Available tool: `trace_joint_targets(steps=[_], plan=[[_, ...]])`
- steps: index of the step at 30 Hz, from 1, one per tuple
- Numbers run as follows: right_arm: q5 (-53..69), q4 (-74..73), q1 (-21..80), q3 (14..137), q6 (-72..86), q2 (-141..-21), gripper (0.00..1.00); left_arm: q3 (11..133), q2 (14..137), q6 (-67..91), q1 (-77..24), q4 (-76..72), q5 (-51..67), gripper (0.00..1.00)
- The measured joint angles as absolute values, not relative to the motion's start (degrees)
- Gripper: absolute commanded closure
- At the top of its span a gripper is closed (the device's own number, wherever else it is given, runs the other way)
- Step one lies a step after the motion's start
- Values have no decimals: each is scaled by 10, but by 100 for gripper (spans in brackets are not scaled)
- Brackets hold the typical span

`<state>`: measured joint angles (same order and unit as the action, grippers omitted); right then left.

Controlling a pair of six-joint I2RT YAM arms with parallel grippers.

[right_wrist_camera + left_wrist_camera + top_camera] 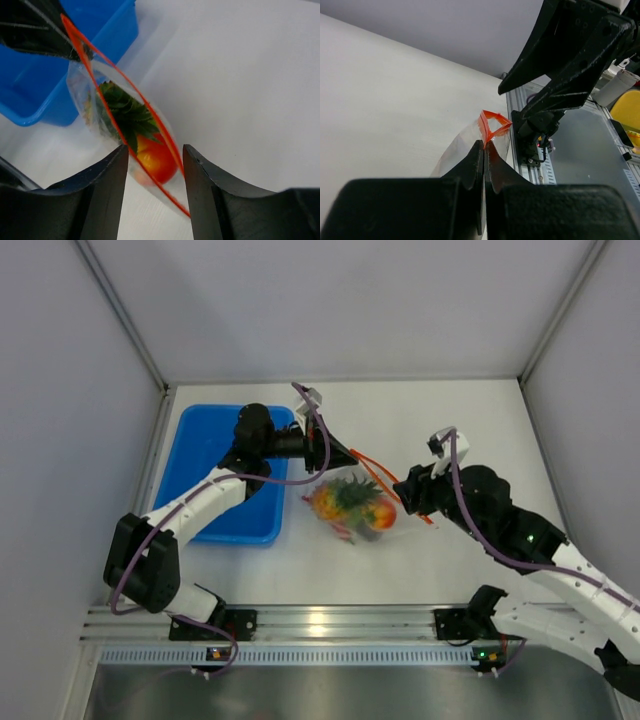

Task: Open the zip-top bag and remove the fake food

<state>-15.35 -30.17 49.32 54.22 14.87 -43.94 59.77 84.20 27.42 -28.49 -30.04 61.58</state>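
Note:
The zip-top bag (pixel 372 532) hangs off the table between my two grippers, its orange-red zip strip (pixel 378 472) running diagonally. My left gripper (pixel 349 453) is shut on the strip's far end, and in the left wrist view (pixel 485 145) the strip (pixel 493 125) sticks out past the tips. My right gripper (pixel 406 492) is open, and in the right wrist view (pixel 155 152) its fingers straddle the near end of the bag's parted mouth (pixel 125 115). The fake food (pixel 352 502) is inside the bag: green leafy pieces (pixel 125 112) over an orange round piece (pixel 155 157).
The blue tray (pixel 205 455) stands left of the bag under the left arm and shows in the right wrist view (pixel 105 30). Grey walls enclose the table on three sides. A metal rail (pixel 330 625) runs along the near edge.

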Motion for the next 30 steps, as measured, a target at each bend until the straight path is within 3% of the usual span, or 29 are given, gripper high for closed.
trace_joint_targets(steps=[4, 9, 14, 23, 25, 28, 30], plan=[[-135, -288, 440, 553, 136, -450, 50, 598, 842, 273, -285, -300, 624, 100], [-23, -282, 351, 555, 119, -483, 49, 598, 842, 274, -285, -301, 636, 100], [53, -274, 343, 543, 109, -486, 46, 599, 844, 274, -285, -301, 639, 100], [84, -260, 340, 531, 100, -478, 47, 604, 850, 277, -285, -302, 648, 100], [88, -257, 340, 527, 100, -482, 50, 606, 850, 278, -285, -302, 651, 100], [89, -249, 340, 513, 97, -497, 68, 609, 850, 282, -285, -303, 654, 100], [89, -249, 340, 502, 96, -505, 90, 610, 850, 285, -285, -303, 659, 100]])
